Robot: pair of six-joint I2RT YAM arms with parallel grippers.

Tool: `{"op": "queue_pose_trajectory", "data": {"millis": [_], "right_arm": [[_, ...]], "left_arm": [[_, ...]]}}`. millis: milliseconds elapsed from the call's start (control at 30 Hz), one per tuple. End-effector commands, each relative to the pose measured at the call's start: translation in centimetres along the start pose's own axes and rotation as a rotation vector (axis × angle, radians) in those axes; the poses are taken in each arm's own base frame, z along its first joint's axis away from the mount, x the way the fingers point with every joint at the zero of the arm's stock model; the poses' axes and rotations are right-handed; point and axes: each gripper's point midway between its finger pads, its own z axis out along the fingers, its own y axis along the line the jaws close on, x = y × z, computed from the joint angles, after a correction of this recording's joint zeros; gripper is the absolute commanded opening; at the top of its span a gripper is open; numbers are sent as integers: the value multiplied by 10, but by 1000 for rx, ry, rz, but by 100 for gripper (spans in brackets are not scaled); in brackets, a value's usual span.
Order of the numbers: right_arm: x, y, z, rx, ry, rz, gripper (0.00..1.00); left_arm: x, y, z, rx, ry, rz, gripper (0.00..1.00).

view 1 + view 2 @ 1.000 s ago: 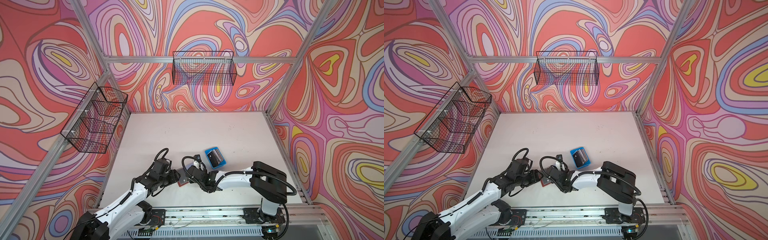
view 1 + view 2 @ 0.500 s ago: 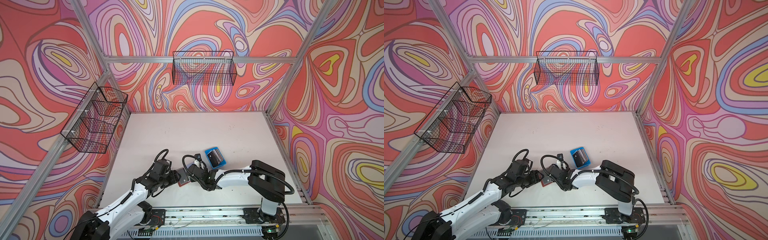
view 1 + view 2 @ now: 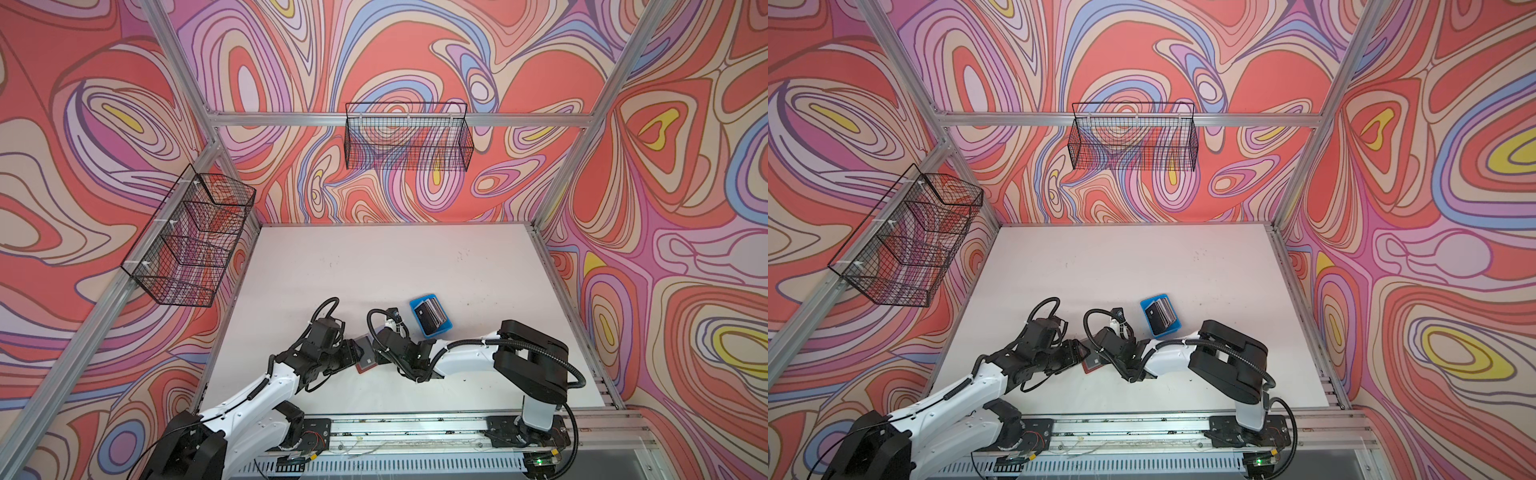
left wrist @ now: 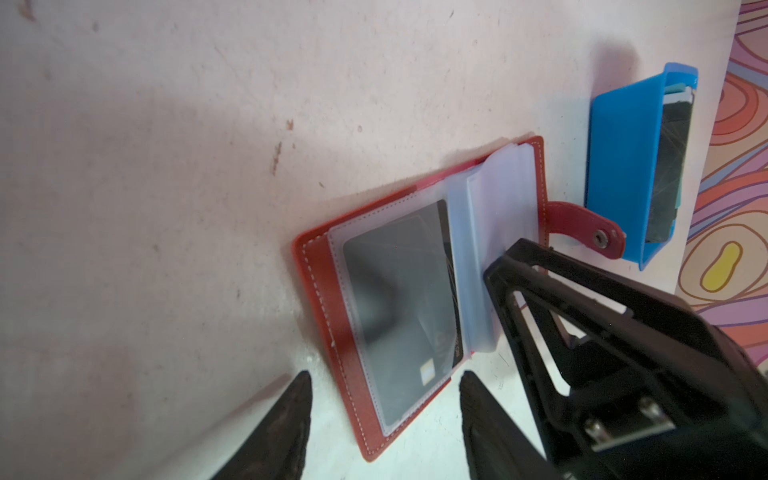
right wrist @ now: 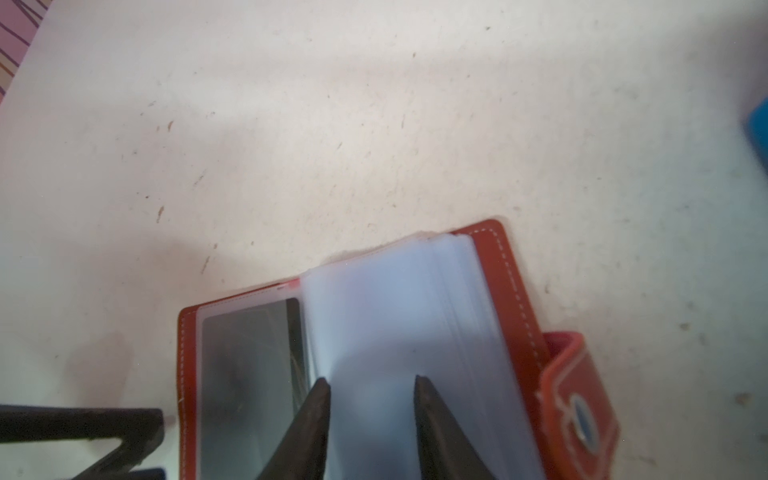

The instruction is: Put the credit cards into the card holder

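**Slight creep of right gripper (image 5: 370, 380) over open card holder (image 5: 374, 332)**

Over the last second the right arm has edged a little toward the left one; nothing else has shifted. The card holder lies open on the worktop (image 3: 374, 270) between the arms. One black card (image 4: 399, 307) is already sleeved, so the next empty sleeve is probably being readied. The right gripper's jaws are narrowly apart with the tips at the clear sleeves; whether they pinch a leaf I cannot tell. The left gripper (image 4: 384, 376) is moderately wide and empty, its tips either side of the holder's corner. The remaining credit cards (image 3: 432, 316) sit in the blue tray (image 3: 415, 309) nearby.
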Motion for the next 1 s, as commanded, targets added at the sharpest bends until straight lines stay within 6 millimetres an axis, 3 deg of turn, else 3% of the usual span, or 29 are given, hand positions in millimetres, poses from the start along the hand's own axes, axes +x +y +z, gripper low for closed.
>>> {"op": "queue_pose_trajectory", "data": {"millis": [0, 267, 633, 833, 967], "right_arm": [[34, 3, 5, -25, 102, -4, 35], [36, 10, 5, -64, 105, 20, 29], [42, 15, 4, -112, 116, 48, 16], [43, 26, 2, -171, 120, 60, 14], [46, 27, 3, -177, 126, 62, 11]], "left_arm": [[-3, 4, 1, -10, -19, -16, 59], [-10, 6, 0, -33, -55, -24, 55], [-49, -39, -26, 28, -160, 21, 51], [-50, -60, -7, 115, -95, 12, 39], [-43, -62, 11, 157, -44, -11, 30]]}}
